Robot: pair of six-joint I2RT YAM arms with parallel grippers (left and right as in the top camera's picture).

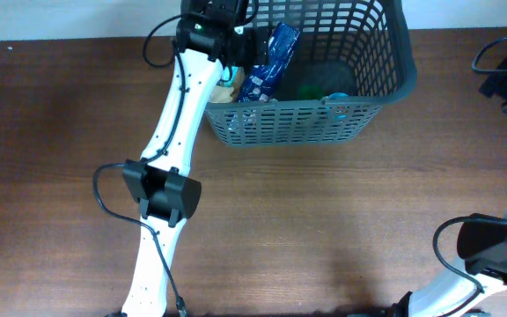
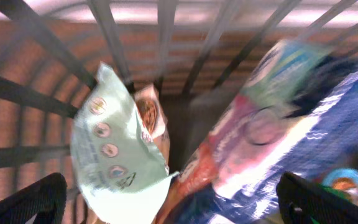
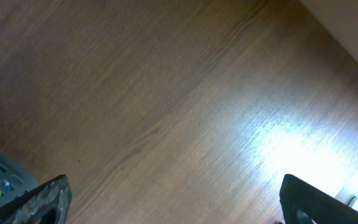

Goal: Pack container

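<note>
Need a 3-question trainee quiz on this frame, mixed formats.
1. True or false: the right fingers are open over bare table.
2. Where are the left fingers? A) inside the basket B) over bare table C) out of view
3. Fill in: the blue packet sits ____ the basket.
Key: 1 true; 2 A; 3 inside.

I count one container [image 1: 306, 119]. Inside it: one blue packet [image 1: 269, 62], one pale green pouch [image 2: 114, 155], one green-lidded jar [image 1: 309, 90], one blue-topped tub [image 2: 348, 184].
</note>
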